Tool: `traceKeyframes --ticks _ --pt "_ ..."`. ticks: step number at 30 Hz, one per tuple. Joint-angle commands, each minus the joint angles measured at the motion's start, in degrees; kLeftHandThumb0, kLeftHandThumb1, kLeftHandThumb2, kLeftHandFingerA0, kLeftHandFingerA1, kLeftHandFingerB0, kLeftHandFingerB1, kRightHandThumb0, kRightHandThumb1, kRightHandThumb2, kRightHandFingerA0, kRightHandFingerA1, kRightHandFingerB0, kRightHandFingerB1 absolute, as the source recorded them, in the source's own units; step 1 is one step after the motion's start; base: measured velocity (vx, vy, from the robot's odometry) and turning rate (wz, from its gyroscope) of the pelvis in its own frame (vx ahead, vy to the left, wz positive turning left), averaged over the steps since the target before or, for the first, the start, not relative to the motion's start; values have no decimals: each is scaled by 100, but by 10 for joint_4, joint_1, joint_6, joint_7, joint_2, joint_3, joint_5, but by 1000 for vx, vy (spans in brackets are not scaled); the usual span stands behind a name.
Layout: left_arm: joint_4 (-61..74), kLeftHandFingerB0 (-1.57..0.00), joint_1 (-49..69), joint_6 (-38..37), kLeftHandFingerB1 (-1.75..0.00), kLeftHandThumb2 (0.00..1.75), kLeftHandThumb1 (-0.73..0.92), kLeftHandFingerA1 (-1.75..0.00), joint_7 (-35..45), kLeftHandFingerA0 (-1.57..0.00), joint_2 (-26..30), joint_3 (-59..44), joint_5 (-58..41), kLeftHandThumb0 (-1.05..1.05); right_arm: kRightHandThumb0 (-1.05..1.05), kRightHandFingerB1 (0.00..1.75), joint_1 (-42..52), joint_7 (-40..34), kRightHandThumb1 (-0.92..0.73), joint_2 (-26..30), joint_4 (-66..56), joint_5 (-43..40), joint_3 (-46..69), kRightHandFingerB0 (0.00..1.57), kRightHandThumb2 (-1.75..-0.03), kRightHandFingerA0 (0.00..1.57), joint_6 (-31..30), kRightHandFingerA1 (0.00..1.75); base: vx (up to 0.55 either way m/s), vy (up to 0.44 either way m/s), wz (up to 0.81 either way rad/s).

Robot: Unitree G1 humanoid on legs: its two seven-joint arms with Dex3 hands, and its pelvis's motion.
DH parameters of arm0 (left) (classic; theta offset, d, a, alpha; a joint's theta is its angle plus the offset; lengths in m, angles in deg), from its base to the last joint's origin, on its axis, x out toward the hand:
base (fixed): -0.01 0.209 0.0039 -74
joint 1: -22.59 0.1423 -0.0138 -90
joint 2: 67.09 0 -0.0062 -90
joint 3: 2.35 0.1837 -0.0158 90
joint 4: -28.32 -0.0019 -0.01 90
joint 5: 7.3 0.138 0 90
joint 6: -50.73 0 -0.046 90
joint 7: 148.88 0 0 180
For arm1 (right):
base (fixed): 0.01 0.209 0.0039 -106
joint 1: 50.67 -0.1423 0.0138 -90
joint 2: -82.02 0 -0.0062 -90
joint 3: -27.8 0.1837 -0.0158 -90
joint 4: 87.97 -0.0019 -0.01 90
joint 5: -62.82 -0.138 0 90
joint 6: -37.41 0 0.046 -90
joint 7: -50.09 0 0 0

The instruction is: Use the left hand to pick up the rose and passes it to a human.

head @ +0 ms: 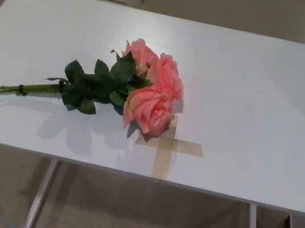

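Tape cross [168, 146] on white table [257, 106], pink rose bunch [144, 90] lying beside it, stems pointing left

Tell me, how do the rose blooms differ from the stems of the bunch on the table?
The blooms are pink, full and rounded; the stems are green, thin and straight. The blooms point toward the tape cross, and one lies partly over it, while the stems point to the robot's left, away from it. A dark band ties the stems; nothing wraps the blooms. Both lie flat on the white table, and no hand touches either.
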Motion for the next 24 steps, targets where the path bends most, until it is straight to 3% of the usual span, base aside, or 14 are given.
traceKeyframes --ticks 1,9,10,11,14,17,19,22,23,24 --pt "-10 -38 14 -24 -34 58 59 -38 6 -50 4 5 -2 -40 -37 40 16 -10 -66 2 9 -3 4 52 -58 73 18 48 0 0 0" --pt "-8 -27 43 -36 -31 56 51 -38 8 -50 1 8 -4 -40 -37 41 51 -16 -66 1 9 1 0 53 -58 73 27 48 0 0 0" --pt "-7 -25 55 -40 -30 55 49 -36 9 -41 2 15 1 -40 -37 40 64 -17 -66 1 9 1 -1 52 -58 73 31 48 0 0 0" --pt "-5 -20 60 -42 -36 66 42 -41 15 -28 3 18 2 -48 -37 40 70 -17 -65 1 9 2 -1 52 -58 73 34 48 0 0 0" --pt "-3 -20 62 -43 -36 66 42 -41 17 -28 4 22 0 -48 -37 40 72 -17 -65 1 8 2 -2 52 -58 73 35 48 0 0 0" --pt "65 -19 129 -96 -36 66 41 -40 73 -24 15 54 9 -52 -36 41 118 -16 -65 4 6 7 -10 51 -60 71 49 48 0 0 0" --pt "164 -25 183 -124 -38 67 40 -43 102 -35 25 62 -6 -56 -36 41 123 -15 -65 4 4 8 -11 51 -60 71 53 48 0 0 0" --pt "311 -30 257 -127 -40 68 40 -44 148 -36 38 60 -38 -55 -36 41 123 -12 -65 6 2 6 -10 51 -60 71 53 48 0 0 0" --pt "354 -36 275 -124 -33 54 46 -37 163 -41 43 58 -50 -48 -36 41 121 -11 -65 6 2 6 -9 51 -60 71 53 48 0 0 0" --pt "395 -36 293 -118 -33 54 46 -37 177 -41 48 54 -62 -48 -36 41 119 -10 -65 6 1 5 -8 51 -60 71 53 48 0 0 0"
